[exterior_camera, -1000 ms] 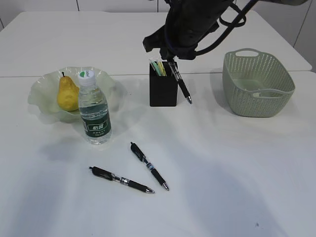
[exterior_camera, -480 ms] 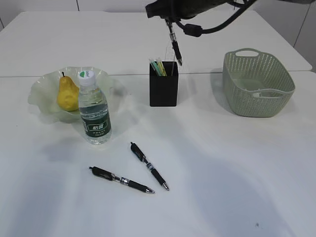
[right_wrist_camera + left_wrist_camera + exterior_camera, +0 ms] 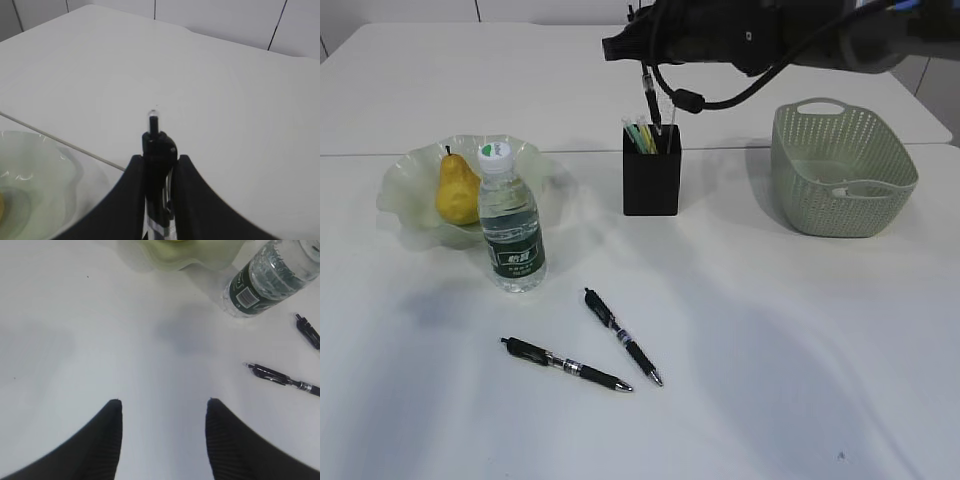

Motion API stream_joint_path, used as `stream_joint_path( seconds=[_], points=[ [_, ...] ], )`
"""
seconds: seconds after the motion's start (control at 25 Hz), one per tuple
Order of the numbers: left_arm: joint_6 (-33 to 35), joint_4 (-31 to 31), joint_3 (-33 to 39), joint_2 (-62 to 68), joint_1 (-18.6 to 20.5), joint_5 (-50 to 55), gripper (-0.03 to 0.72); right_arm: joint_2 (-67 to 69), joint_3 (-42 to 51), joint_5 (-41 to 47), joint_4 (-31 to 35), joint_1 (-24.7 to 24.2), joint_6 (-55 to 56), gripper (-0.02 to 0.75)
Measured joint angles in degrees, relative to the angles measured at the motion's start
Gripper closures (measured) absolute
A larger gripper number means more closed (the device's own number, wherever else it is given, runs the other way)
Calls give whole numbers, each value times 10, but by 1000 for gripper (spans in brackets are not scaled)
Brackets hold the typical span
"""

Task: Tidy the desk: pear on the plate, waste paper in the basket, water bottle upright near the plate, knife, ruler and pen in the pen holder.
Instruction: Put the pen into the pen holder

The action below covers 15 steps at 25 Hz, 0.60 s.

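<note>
R gripper (image 3: 157, 172) is clamped on a black pen (image 3: 651, 97) w/ its long axis near vertical, clicker end up and tip down, hanging right over the black pen holder (image 3: 651, 185), lower end about at the rim among the sticks already inside. L gripper (image 3: 162, 432) is spread wide w/ nothing betw. its fingers, hovering over bare desk (image 3: 780, 330) near the water bottle (image 3: 511, 232), which stands upright just in front of the plate (image 3: 405, 190) w/ the pear (image 3: 455, 190) on it. Two more black pens lie flat on the desk in front of the bottle, one (image 3: 565, 364) pointing tip right, the other (image 3: 622, 337) angled tip down-right; the basket (image 3: 840, 170) sits well to the right.
</note>
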Motion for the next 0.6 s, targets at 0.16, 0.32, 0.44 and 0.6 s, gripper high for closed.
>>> stream_joint_path(
  seconds=[0.16,0.32,0.44,0.6],
  points=[
    [0,0,0,0,0,2,308,19,0,-35,0,-1,0,642],
    [0,0,0,0,0,4,309,35,0,-50,0,-5,0,642],
    [0,3,0,0,0,4,309,44,0,-54,0,-13,0,642],
    [0,6,0,0,0,4,309,56,0,-71,5,-22,9,642]
  ],
)
